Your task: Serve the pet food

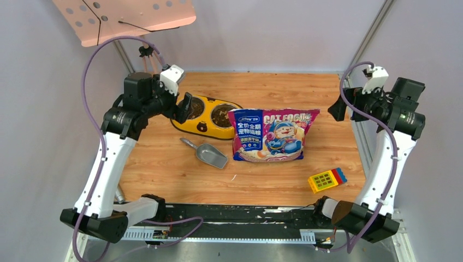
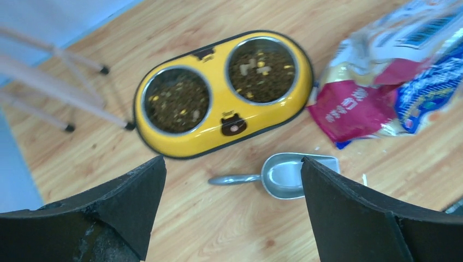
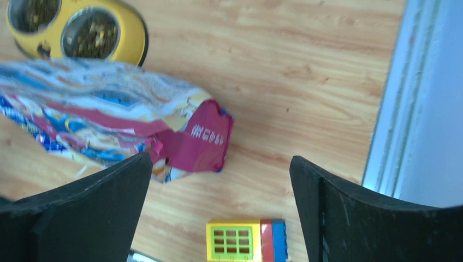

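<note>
The pet food [image 1: 221, 114] is dark brown kibble lying in both bowls of the yellow double-bowl feeder [image 1: 203, 127]; the left wrist view shows it in the two bowls [image 2: 177, 101]. The glossy CAT FOOD bag [image 1: 271, 135] stands upright mid-table, its printed face towards the front. A grey metal scoop [image 1: 210, 154] lies empty in front of the feeder [image 2: 284, 174]. My left gripper [image 1: 183, 107] hovers open above the feeder's left end and holds nothing [image 2: 232, 159]. My right gripper [image 1: 337, 107] is open and empty, raised at the table's right edge [image 3: 219, 157].
A yellow, red and blue toy block [image 1: 326, 179] lies at the front right [image 3: 245, 240]. A pink perforated board [image 1: 125, 16] on thin legs [image 2: 54, 93] stands at the back left. A metal frame rail [image 3: 393, 109] runs along the table's right edge.
</note>
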{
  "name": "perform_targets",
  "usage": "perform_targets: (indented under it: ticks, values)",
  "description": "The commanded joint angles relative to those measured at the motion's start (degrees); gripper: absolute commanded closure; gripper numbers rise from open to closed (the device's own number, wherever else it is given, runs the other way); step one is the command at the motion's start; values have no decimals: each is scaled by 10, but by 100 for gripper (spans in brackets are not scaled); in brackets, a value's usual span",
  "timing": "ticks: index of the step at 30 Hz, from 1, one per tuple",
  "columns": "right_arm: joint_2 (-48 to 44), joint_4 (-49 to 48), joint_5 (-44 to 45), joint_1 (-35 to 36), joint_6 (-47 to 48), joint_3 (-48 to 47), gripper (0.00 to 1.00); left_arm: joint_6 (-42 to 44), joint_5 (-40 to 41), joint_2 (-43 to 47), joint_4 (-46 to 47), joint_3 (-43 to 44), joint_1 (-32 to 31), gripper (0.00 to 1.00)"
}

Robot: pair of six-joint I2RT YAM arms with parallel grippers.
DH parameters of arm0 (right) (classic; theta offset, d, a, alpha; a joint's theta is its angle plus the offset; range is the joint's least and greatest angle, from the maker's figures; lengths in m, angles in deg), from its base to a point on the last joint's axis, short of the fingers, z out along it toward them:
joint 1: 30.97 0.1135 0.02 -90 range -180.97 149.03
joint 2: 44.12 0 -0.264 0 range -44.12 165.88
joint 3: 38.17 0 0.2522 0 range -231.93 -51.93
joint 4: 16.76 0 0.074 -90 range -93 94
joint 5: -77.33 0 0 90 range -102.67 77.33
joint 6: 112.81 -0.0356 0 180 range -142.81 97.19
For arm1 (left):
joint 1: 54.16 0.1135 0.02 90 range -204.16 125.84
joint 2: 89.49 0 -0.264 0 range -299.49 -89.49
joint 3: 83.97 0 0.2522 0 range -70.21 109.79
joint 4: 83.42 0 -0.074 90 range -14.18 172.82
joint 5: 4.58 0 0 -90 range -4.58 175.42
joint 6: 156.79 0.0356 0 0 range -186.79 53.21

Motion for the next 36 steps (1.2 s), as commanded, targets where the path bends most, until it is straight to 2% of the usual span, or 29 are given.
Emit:
perform_targets:
  ticks: [1, 7, 15, 19, 23, 28, 36]
  values:
    - [-56, -176, 66, 0, -159, 2, 0, -57, 131, 43, 49, -34, 5, 0]
    - [-54, -189, 171, -1, -257, 6, 0, -60, 132, 46, 65, -33, 37, 0]
    - [-39, -191, 136, 0, -300, -66, 0, -15, 122, 43, 53, 14, 59, 0]
    - [-40, -197, 124, -1, -314, -48, 0, -52, 119, 44, 40, -7, 60, 0]
    - [-39, -199, 123, 0, -306, -69, 0, -101, 77, 66, 34, -45, 78, 0]
    - [-40, -200, 129, -1, -300, -85, 0, -90, 26, 58, -3, -38, 83, 0]
    - [-54, -194, 129, 0, -288, -85, 0, -104, 14, 55, 25, -38, 83, 0]
